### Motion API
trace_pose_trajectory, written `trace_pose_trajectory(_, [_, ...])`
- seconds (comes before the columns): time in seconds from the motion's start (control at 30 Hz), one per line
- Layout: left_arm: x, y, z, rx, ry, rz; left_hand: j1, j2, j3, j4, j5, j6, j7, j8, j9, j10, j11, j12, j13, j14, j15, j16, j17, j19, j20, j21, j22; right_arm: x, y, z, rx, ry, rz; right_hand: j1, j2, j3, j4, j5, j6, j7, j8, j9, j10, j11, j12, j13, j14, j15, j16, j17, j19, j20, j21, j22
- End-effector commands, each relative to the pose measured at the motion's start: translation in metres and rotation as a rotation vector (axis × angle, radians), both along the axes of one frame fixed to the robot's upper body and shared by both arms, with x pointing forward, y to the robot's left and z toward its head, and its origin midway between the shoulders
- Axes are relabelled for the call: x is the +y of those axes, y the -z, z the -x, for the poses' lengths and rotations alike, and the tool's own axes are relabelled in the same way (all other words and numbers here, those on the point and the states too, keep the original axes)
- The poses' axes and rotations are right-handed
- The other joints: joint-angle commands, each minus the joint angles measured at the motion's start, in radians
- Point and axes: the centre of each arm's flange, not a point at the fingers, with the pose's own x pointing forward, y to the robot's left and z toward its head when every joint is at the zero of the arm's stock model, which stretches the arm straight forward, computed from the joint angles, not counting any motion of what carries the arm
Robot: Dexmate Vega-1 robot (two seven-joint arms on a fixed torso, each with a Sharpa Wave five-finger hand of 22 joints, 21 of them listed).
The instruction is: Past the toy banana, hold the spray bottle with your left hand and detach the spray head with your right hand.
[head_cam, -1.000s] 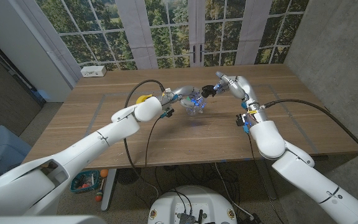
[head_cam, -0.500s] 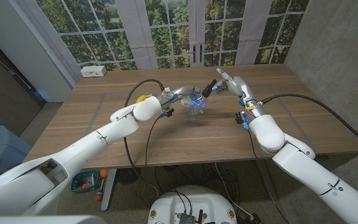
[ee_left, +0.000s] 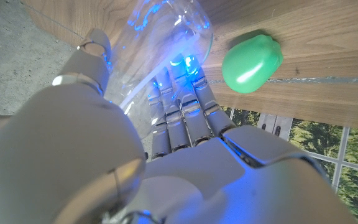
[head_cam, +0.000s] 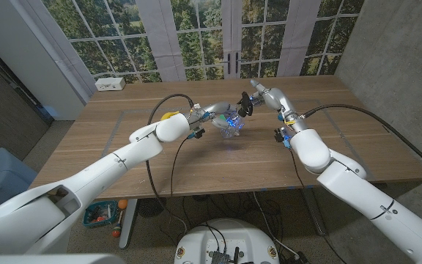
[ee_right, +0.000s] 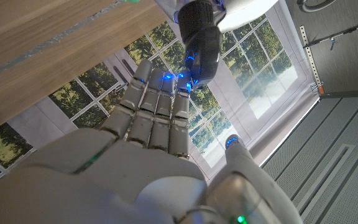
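Past the yellow toy banana (head_cam: 168, 115), my left hand (head_cam: 215, 114) grips the clear spray bottle (head_cam: 231, 126) just above the table. In the left wrist view the left hand (ee_left: 104, 143) wraps its fingers around the bottle (ee_left: 166, 37), which glows blue. My right hand (head_cam: 264, 96) reaches in from the right toward the black spray head (head_cam: 245, 105) at the bottle's top. The right wrist view shows the right hand (ee_right: 148, 137) with its fingertips on the spray head (ee_right: 201, 37). I cannot tell whether the head is still joined to the bottle.
A green toy (ee_left: 252, 62) lies on the wood close to the bottle. A white box (head_cam: 110, 84) sits at the back left of the wooden table (head_cam: 255, 158). Cables loop over both forearms. Windows stand behind the far edge.
My right hand has come down slightly and drawn a little away from the bottle; its forearm swung left. The left hand and bottle stayed put.
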Motion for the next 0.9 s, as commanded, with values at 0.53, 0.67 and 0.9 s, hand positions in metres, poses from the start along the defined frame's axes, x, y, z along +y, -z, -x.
trace_pose_trajectory(0.53, [0.005,0.0,-0.028,0.042,-0.086,0.015,0.191,0.21,0.095,0.086,0.003,0.172,-0.15,0.0,0.005,0.243,-0.233,-0.004,0.01,0.137,-0.253,-0.004,0.006,-0.009,-0.078,0.017,0.002,0.021,-0.015,0.014,-0.026,-0.233,0.142,0.011,0.011,0.014,-0.034,0.001,0.143,-0.016,0.012,-0.003,0.136,-0.008,0.038,0.001,-0.007,-0.051,0.019,0.016,-0.082,-0.01,-0.042,0.002])
trace_pose_trajectory(0.67, [0.005,-0.002,-0.03,0.047,-0.087,0.02,0.19,0.21,0.095,0.086,0.003,0.173,-0.149,0.0,0.006,0.242,-0.233,-0.006,0.01,0.137,-0.253,-0.005,0.006,-0.01,-0.079,0.019,0.001,0.015,-0.013,0.018,-0.04,-0.228,0.126,0.016,0.011,0.02,-0.046,0.002,0.235,-0.009,0.031,-0.006,0.216,-0.005,0.054,-0.014,0.025,-0.069,0.029,0.005,-0.072,-0.015,-0.041,0.001])
trace_pose_trajectory(0.9, [0.005,-0.007,-0.031,0.056,-0.084,0.034,0.19,0.21,0.096,0.086,0.003,0.173,-0.15,0.0,0.007,0.243,-0.233,-0.007,0.012,0.139,-0.253,-0.007,0.007,-0.011,-0.079,0.023,0.001,0.009,-0.007,0.023,-0.034,-0.205,0.115,0.026,0.009,0.028,-0.062,0.003,0.301,-0.006,0.042,-0.008,0.28,-0.005,0.062,-0.028,0.032,-0.075,0.029,-0.009,-0.079,-0.018,-0.047,0.001])
